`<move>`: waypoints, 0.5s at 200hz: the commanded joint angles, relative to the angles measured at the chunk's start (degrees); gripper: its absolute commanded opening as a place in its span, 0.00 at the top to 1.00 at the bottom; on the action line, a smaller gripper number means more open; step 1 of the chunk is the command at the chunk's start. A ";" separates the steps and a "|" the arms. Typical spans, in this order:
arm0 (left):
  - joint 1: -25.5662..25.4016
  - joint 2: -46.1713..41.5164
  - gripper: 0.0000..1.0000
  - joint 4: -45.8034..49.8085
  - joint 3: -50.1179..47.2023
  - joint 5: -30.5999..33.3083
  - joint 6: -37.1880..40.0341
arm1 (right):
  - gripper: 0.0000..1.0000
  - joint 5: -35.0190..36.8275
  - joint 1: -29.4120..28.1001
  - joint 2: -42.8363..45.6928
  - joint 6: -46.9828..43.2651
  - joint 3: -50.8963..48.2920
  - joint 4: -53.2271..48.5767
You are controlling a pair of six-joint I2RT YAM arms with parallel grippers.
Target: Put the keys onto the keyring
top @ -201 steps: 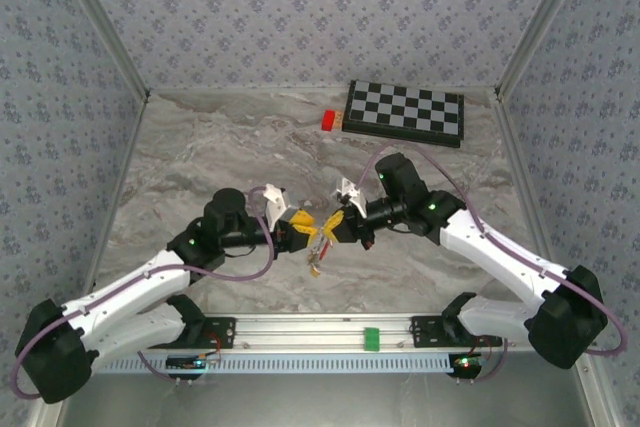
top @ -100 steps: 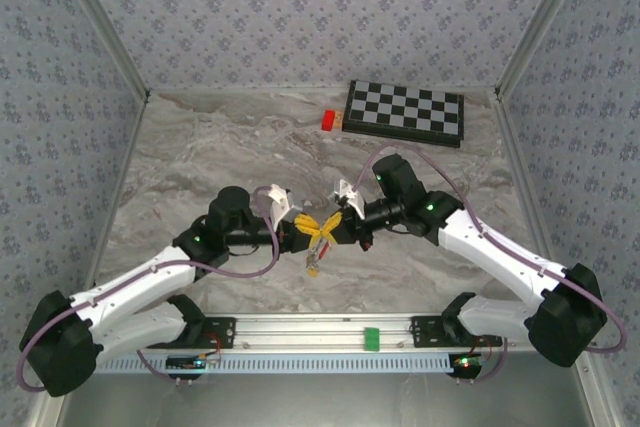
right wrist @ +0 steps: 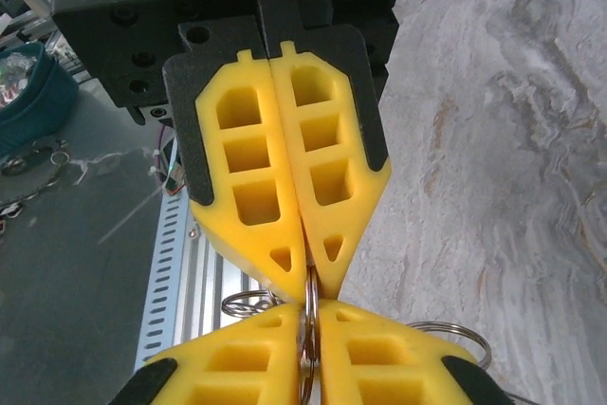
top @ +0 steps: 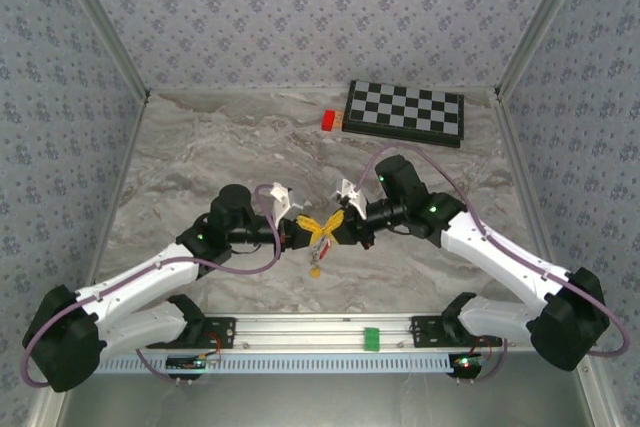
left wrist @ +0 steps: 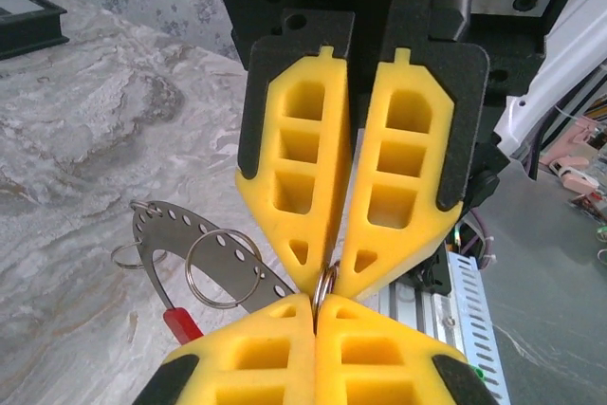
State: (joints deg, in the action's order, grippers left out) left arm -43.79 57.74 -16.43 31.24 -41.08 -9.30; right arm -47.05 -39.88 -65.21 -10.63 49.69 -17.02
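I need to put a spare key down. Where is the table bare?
Far left, between the wall and the red block; near centre, just before the rail. Crowded where left gripper and right gripper meet.

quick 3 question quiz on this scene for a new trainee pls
1. True or false: the left claw stands wide open.
2. The left claw and the right claw both pinch: A) a chess piece B) a thin metal ring C) a pen
3. Fill in: in the top view, the red block sits beside the chessboard's ___ end.
Key: 1 false; 2 B; 3 left.
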 commanded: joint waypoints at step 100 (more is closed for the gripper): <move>-1.04 -4.30 1.00 -26.32 -5.36 11.09 -10.45 | 0.65 3.66 6.66 11.35 31.27 -20.16 48.80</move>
State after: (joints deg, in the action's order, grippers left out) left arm -44.38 54.00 -34.00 25.47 -32.73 -17.17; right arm -43.68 -33.23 -54.13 12.56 30.61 18.59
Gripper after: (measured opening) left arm 0.045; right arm 0.337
